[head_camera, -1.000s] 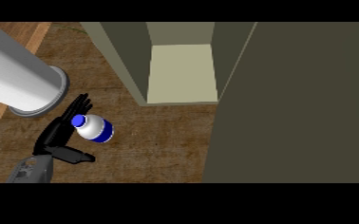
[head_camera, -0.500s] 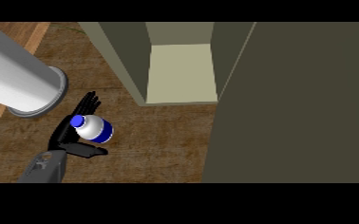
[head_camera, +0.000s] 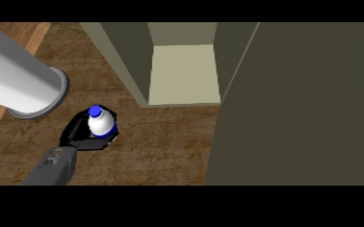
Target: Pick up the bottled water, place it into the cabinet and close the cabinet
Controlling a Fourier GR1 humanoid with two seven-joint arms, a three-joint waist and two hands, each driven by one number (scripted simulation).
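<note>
The water bottle (head_camera: pixel 102 123), white with a blue cap and a blue band, stands upright on the wooden counter at the lower left. My left hand (head_camera: pixel 84 143) is shut on it, with the fingers (head_camera: pixel 71 128) curled round its left side and the thumb under its near side. The grey forearm (head_camera: pixel 53 166) comes in from the lower left corner. The cabinet (head_camera: pixel 183 74) is open to the upper right of the bottle, showing a pale bare shelf floor. Its dark door (head_camera: pixel 292 106) stands swung open and fills the right side. My right hand does not show.
A large grey cylinder (head_camera: pixel 25 84) lies across the upper left, close to the bottle and the hand. The cabinet's left wall (head_camera: pixel 122 57) stands between the bottle and the shelf opening. Wooden counter (head_camera: pixel 163 144) spreads between the hand and the door.
The fingers have curled in round the bottle from an open spread beside it. The bottle has shifted slightly up and to the right in the view, and the forearm has come further in.
</note>
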